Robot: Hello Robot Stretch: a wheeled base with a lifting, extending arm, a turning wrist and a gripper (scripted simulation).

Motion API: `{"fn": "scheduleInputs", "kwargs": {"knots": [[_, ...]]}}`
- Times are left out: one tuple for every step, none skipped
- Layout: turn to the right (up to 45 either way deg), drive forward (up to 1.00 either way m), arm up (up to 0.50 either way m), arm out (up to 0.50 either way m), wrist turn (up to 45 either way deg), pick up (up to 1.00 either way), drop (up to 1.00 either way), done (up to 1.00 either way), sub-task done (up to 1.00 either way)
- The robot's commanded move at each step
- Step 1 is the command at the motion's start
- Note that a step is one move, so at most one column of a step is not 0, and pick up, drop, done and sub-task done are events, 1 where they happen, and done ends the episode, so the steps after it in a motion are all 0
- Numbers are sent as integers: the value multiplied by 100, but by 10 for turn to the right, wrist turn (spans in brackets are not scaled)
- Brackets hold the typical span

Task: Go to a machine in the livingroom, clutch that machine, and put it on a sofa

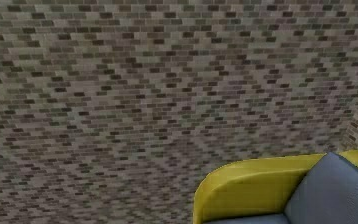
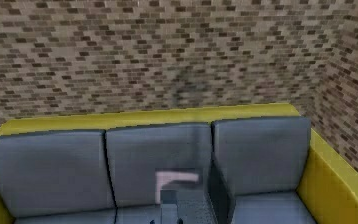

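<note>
A sofa with a yellow frame [image 2: 147, 122] and grey cushions spans the arm side view, standing against a brick wall. Its yellow end [image 1: 249, 182] and a grey cushion [image 1: 332, 190] also show at the forward view's lower right. From the arm side view's bottom edge rises the dark arm [image 2: 193, 212]. At its end is the gripper [image 2: 179, 197], in front of the middle seat cushion. A pale bent piece [image 2: 173, 180] lies at its far end, and a dark flat panel [image 2: 219, 193] stands just right of it. I cannot tell whether the gripper holds anything.
A brick wall [image 1: 137, 90] stands close ahead in the forward view and meets a second wall at its right edge. The same brickwork [image 2: 167, 50] runs behind the sofa, with a corner at the arm side view's right.
</note>
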Motion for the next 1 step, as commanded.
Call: {"fn": "scheduleInputs", "kwargs": {"knots": [[0, 0, 10, 0, 0, 0, 0, 0, 0]]}}
